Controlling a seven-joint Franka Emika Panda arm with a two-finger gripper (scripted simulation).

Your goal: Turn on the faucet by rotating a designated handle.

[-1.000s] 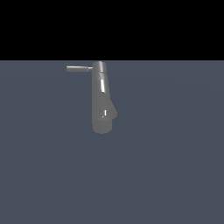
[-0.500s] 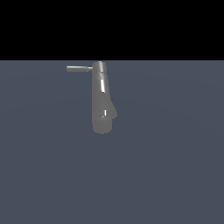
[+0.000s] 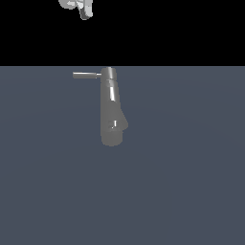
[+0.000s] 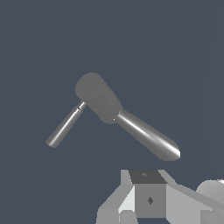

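The grey metallic faucet [image 3: 111, 119] stands on the dark floor in the middle of the exterior view, a column widening to a rounded end. The handle [image 3: 86, 75], a thin straight rod, sticks out from its cap toward the exterior view's left. My white gripper [image 3: 80, 7] shows only partly at the top edge of that view, high above the handle and apart from it. In the wrist view the faucet [image 4: 131, 127] and the handle [image 4: 64, 127] lie well beyond the gripper's body [image 4: 148, 201]. The fingers are not clearly shown.
A flat dark grey floor [image 3: 191, 191] surrounds the faucet. The background above it is black. No other objects show.
My gripper has come into the exterior view at its top edge; it was out of view before. The faucet and the handle have not moved.
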